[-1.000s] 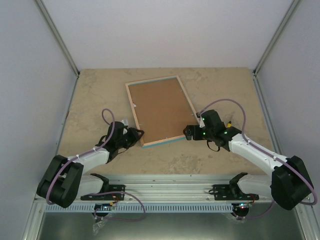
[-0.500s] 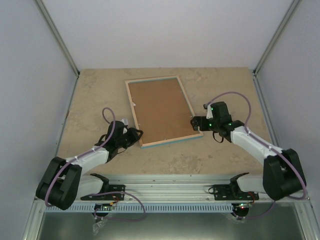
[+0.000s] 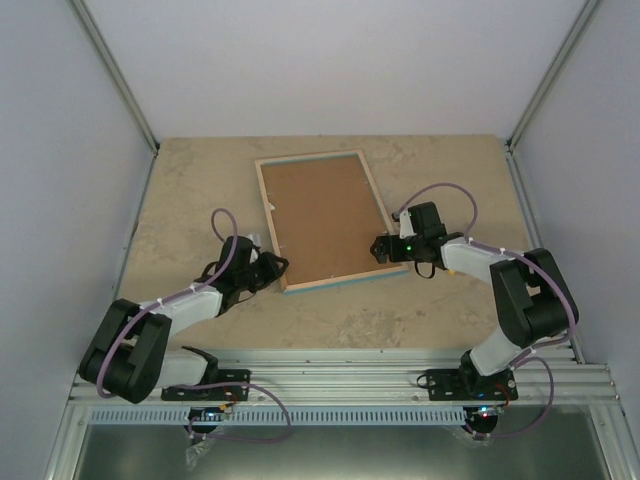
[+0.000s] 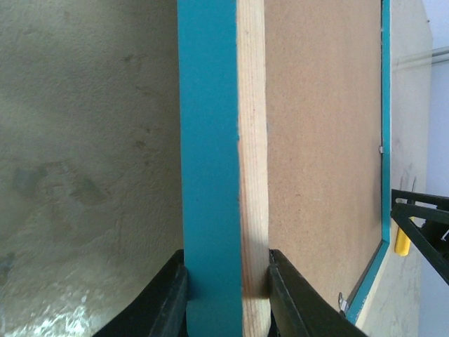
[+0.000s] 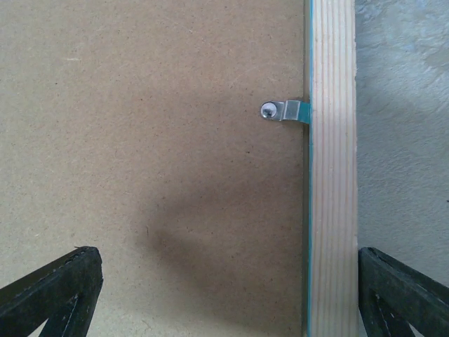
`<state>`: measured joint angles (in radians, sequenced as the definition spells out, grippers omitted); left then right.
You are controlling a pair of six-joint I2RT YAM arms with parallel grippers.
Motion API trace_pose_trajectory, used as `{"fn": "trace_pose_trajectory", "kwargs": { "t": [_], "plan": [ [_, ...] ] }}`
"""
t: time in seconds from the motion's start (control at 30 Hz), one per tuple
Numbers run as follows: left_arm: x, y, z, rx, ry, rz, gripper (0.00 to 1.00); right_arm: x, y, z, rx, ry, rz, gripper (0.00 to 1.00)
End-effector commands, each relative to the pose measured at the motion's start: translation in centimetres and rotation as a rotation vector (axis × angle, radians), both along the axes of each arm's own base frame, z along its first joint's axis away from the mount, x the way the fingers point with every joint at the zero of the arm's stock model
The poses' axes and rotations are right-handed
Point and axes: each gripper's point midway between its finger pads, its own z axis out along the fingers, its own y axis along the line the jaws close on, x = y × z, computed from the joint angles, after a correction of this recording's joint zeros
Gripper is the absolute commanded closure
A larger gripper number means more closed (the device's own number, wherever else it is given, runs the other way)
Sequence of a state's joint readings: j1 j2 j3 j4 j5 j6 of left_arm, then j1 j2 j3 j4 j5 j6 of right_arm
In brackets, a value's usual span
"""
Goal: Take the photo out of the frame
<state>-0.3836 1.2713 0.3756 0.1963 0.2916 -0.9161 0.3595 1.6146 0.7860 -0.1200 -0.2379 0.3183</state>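
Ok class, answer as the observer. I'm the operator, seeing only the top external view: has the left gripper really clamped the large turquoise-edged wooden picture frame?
Observer: Yes, the left gripper is shut on the picture frame, across its turquoise-and-wood rim.
Operator: And the right gripper?
Observer: The right gripper is open, straddling the light wood rim.
Operator: What secures the back?
Observer: A small silver metal tab overlaps the brown fibreboard back beside that rim.

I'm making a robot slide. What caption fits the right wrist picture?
Wide-open jaws over the frame's brown back, beside a small metal clip.
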Motion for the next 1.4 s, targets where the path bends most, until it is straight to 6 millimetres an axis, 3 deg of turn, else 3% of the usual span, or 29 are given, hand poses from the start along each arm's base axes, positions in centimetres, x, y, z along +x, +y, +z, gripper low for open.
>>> {"fn": "trace_pose_trajectory", "kwargs": {
  "t": [0.0,0.4,0.63,0.93,1.0,1.13,1.37],
  "plan": [
    [0.3,-0.2,-1.0,0.061,0.002,-0.047,0.73,-0.4,0.6,-0.1,0.041,-0.006,0.039,0.02],
    [0.6,0.0,-3.4,0.136,0.059,-0.07,0.5,-4.4,0.6,0.5,0.118,0.029,0.031,0.02],
    [1.1,0.6,-3.7,0.196,0.069,-0.066,0.37,-6.6,0.1,0.9,0.142,0.038,0.01,0.02],
    [1.2,3.4,-3.2,0.337,0.06,0.011,0.18,-6.2,-2.7,1.0,0.024,-0.007,-0.095,0.02],
    [1.2,4.2,-2.5,0.369,0.047,0.041,0.14,-5.6,-3.6,1.9,-0.011,-0.037,-0.139,0.02],
    [1.5,5.6,0.7,0.396,-0.027,0.112,0.01,-4.8,-5.0,4.9,-0.048,-0.133,-0.201,0.03],
    [1.3,6.7,10.4,0.327,-0.254,0.194,0.0,-3.8,-7.4,11.1,-0.087,-0.316,-0.291,0.02]
  ]
}}
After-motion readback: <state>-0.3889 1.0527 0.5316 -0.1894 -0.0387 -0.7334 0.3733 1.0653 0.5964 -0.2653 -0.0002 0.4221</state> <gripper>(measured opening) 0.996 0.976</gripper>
